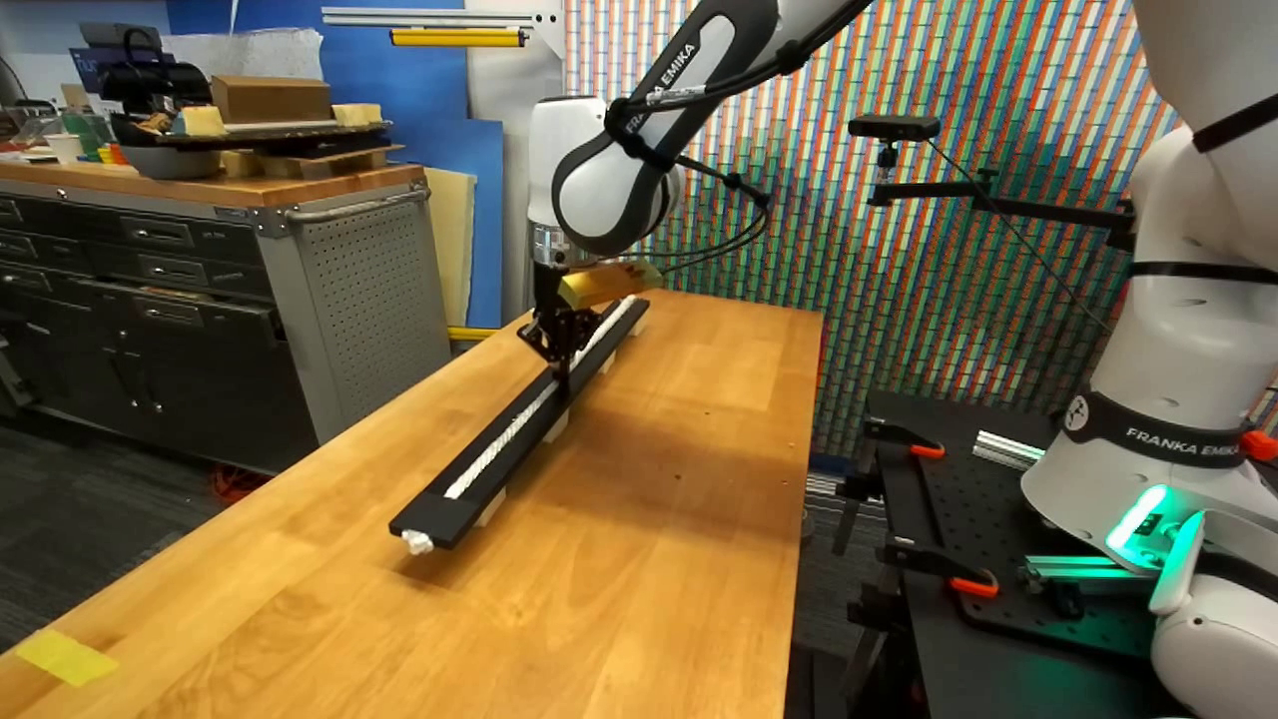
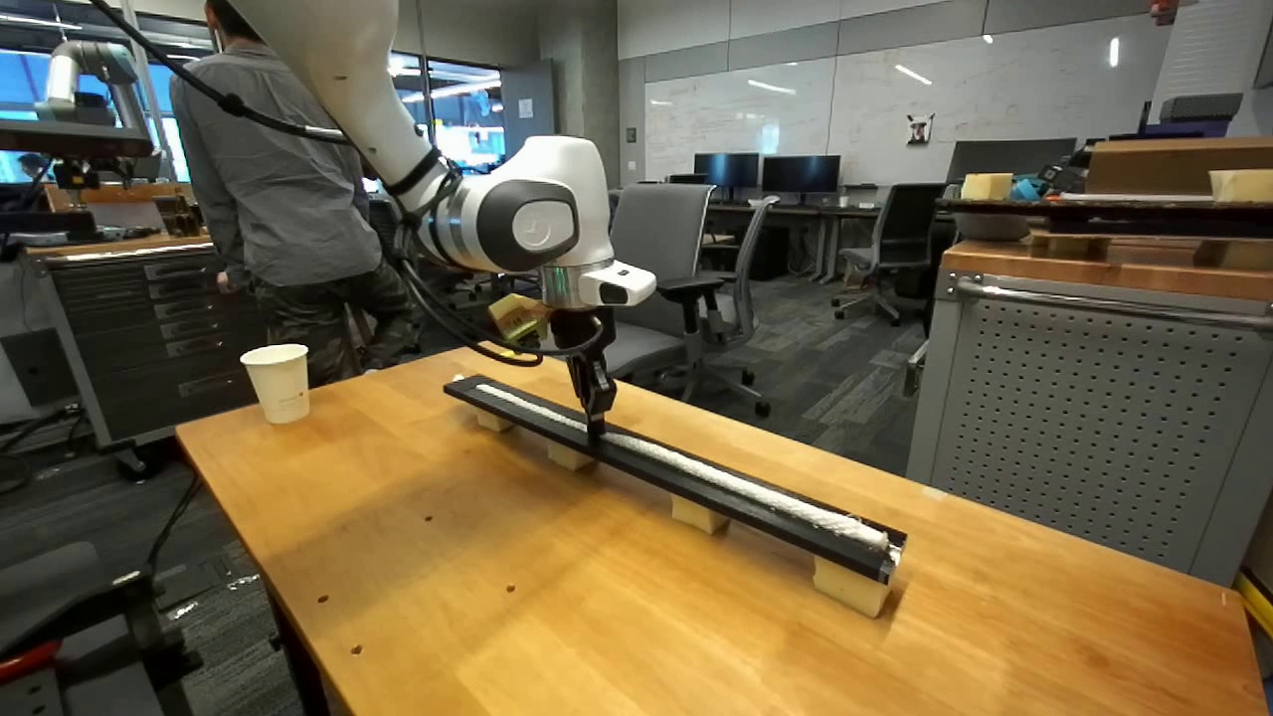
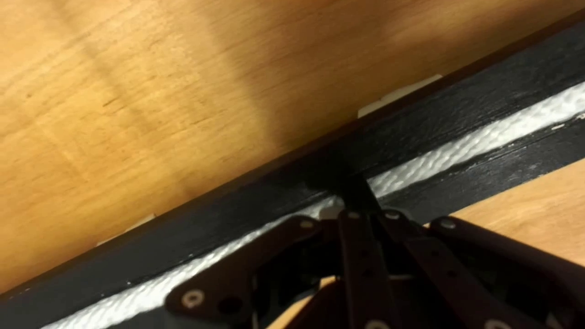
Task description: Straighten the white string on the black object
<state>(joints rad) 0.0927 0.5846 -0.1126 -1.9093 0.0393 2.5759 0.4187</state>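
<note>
Fully closed end effector point(image 2: 595, 430) at white string point(image 3: 434, 162), cup point(image 2: 278, 385) only in an exterior view

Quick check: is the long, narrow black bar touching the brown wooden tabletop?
Apart: in an exterior view, pale yellow blocks beneath the long, narrow black bar hold it up, leaving a gap above the brown wooden tabletop.
</note>
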